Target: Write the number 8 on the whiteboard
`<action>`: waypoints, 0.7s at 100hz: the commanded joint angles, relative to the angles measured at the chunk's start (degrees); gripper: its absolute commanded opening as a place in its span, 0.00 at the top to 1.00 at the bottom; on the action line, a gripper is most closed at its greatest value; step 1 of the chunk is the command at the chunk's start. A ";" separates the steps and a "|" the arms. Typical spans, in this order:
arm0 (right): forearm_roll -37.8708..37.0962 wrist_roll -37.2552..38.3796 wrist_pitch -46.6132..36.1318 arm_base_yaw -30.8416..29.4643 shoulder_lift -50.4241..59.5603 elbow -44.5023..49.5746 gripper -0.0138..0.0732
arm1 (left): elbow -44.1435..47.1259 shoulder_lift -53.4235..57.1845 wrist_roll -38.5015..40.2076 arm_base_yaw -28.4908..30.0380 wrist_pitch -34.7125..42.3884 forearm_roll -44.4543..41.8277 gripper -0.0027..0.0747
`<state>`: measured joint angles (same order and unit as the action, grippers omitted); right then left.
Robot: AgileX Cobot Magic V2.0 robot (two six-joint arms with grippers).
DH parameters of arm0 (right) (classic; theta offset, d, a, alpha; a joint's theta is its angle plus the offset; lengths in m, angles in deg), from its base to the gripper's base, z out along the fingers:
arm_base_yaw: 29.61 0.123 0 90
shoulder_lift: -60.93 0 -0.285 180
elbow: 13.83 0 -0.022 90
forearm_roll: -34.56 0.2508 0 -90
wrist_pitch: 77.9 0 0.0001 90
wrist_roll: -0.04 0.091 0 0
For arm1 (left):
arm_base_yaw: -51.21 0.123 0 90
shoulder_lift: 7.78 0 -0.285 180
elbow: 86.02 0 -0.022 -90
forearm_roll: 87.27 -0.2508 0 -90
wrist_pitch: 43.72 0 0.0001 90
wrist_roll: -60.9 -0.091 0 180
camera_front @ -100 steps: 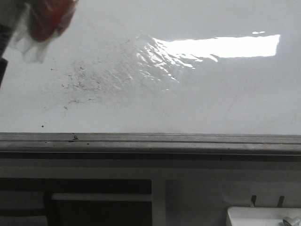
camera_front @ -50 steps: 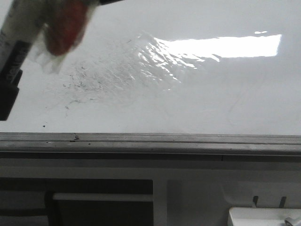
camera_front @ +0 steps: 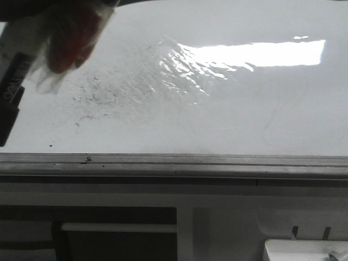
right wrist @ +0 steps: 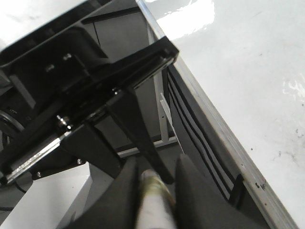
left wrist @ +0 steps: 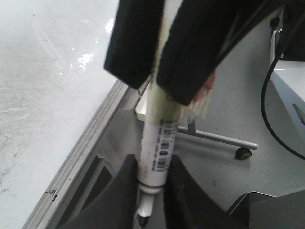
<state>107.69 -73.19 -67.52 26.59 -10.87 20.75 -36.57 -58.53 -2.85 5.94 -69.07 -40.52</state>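
Note:
The whiteboard is glossy white with a bright glare patch, wrinkled film and a grey edge rail. Only faint grey smudged specks show on it; no number 8 is visible. A white marker with a black end hangs blurred at the far left of the front view. In the left wrist view my left gripper is shut on the marker near its bare black tip. My right gripper clamps the same barrel further up. In the right wrist view the right gripper is closed around the marker's blurred end.
A blurred red thing in clear wrap sits beside the marker at the top left. Below the rail are dark frame openings and a white box. A wheeled stand leg and a black cable lie off the board.
The marker and the red wrapped thing came further into the front view from the top left, then shifted slightly down and left. The board's marks are unchanged.

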 commanded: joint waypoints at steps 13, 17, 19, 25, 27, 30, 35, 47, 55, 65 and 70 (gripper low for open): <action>-1.75 -0.43 -2.61 0.13 2.29 -2.05 0.91 | -1.86 0.90 0.89 -0.40 2.09 2.25 0.59; -3.98 -0.43 -3.39 0.13 3.27 -1.82 0.91 | -1.86 1.68 2.56 -0.40 1.64 2.25 0.45; -5.11 -0.43 -3.69 0.13 3.98 -1.56 0.91 | -1.86 2.26 3.55 -0.40 1.19 2.13 0.37; -8.18 -0.43 -5.65 0.36 6.59 -0.06 0.91 | -1.86 4.69 5.50 -0.40 -0.56 1.83 0.19; -8.79 -0.43 -6.56 0.51 7.56 0.65 0.91 | -1.86 5.72 6.00 -0.40 -0.89 1.75 0.16; -10.36 -0.43 -7.96 0.85 8.91 1.78 0.91 | -1.86 7.17 7.79 -0.40 -1.24 1.59 0.13; -11.73 -0.43 -11.14 1.21 11.40 4.21 0.91 | -1.86 10.27 12.44 -0.40 -1.73 1.38 0.14; -13.29 -3.97 -21.17 1.59 16.61 10.48 0.91 | -1.86 19.39 21.55 -0.40 -2.96 -2.24 0.24; -13.29 -9.60 -29.50 1.59 17.97 12.63 0.91 | -1.86 26.25 27.52 -0.40 -3.05 -6.27 0.35; -13.29 -12.67 -37.33 1.48 17.51 12.52 0.91 | -1.86 33.17 32.83 -0.40 -3.38 -10.62 0.50; -13.17 -12.83 -40.68 1.39 16.33 12.27 0.91 | -1.86 35.75 34.27 -0.40 -3.60 -13.11 0.59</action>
<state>95.59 -83.69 -98.41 28.22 6.30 34.76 -36.57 -26.50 27.24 5.94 -75.24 -50.85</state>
